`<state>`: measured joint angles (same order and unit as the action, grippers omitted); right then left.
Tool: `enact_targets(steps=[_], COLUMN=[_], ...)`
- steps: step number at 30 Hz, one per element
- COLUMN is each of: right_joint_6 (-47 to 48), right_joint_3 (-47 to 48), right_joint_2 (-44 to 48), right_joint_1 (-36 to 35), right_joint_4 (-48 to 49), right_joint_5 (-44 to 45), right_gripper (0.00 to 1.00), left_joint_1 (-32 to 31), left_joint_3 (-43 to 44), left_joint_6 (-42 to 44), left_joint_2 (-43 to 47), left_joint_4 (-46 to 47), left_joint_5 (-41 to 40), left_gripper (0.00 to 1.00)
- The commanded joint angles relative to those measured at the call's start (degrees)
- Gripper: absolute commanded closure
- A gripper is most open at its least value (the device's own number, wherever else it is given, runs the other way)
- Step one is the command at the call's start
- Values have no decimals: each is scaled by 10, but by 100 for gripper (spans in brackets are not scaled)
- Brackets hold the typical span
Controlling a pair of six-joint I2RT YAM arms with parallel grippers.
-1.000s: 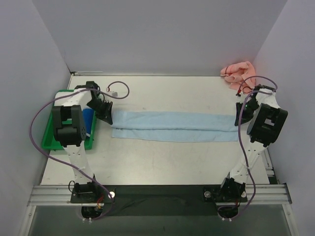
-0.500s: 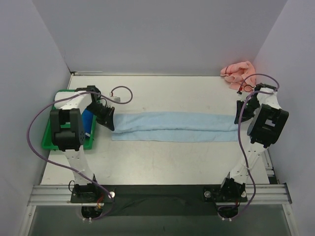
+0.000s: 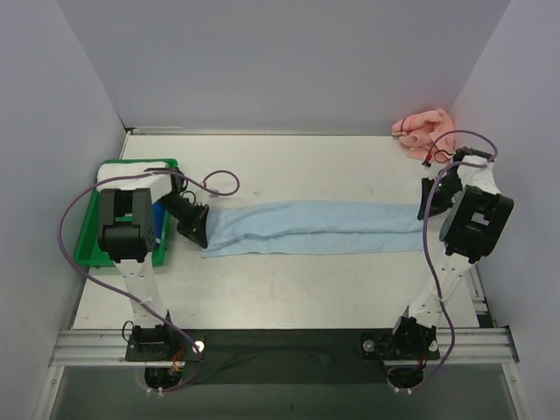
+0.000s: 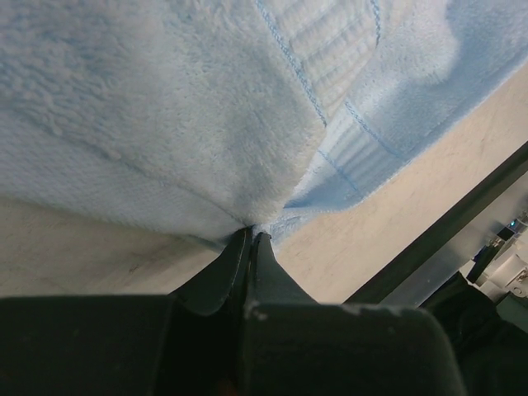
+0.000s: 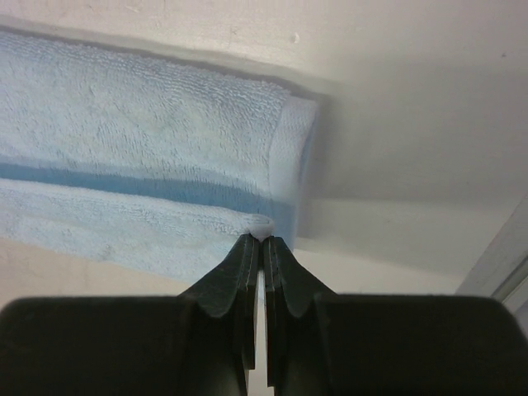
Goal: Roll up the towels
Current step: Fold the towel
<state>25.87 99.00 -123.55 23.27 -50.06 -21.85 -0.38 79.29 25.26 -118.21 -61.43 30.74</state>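
Blue towel lay stretched along the table. Left gripper pinched its left end, right gripper its right end.

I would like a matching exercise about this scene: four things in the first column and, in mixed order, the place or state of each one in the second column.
Column one:
1. light blue towel
2. pink towel
3. green tray
4. right hand

Column two:
A. bunched up in the far right corner of the table
B. at the left edge of the table
C. spread as a long strip across the middle of the table
D. shut on a corner at a towel's right end

Pairs: 1-C, 2-A, 3-B, 4-D
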Motion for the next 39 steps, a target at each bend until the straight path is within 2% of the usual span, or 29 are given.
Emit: enact_targets(steps=[1,5,8,14,19,22,23,24,27,28,29,31,33,34,36,39], right_joint_6=[-4,2,11,55,80,87,88,94,110,117,122,132,138,139,142,137], right_joint_3=[43,96,101,35,-34,-44,-43,-42,-39,-39,-38,-36,-31,-33,-49,-86], right_joint_2=[7,20,34,60,56,41,38,35,51,59,69,102,133,144,175,217], right_joint_1=[6,18,20,20,17,13,14,17,21,22,22,20,13,8,-20,-87], right_joint_4=[-26,-54,-73,-80,-78,-75,-76,-76,-79,-79,-79,-79,-77,-72,-66,-38], right_joint_5=[7,-18,-34,-34,-33,-26,-25,-23,-26,-28,-30,-35,-47,-50,-50,-30], right_gripper=[100,100,100,100,100,100,96,86,65,54,51,48,47,47,48,48], left_joint_1=[1,21,23,23,23,23,24,22,24,24,24,25,27,26,27,26], left_joint_3=[18,57,63,56,53,55,55,54,53,52,55,55,49,47,47,52], left_joint_6=[3,-2,-4,-12,-15,-16,-16,-15,-7,-4,3,10,22,25,37,45], left_joint_2=[-25,-33,-33,-27,-31,-30,-27,-26,-13,-7,-4,14,33,53,69,79], left_joint_4=[88,76,69,68,68,68,67,67,64,61,54,44,39,40,39,39], left_joint_5=[-89,-104,-107,-98,-96,-91,-89,-86,-70,-63,-58,-40,-24,-12,-3,-12], left_gripper=[100,100,100,100,100,100,100,100,100,100,100,97,79,75,71,71])
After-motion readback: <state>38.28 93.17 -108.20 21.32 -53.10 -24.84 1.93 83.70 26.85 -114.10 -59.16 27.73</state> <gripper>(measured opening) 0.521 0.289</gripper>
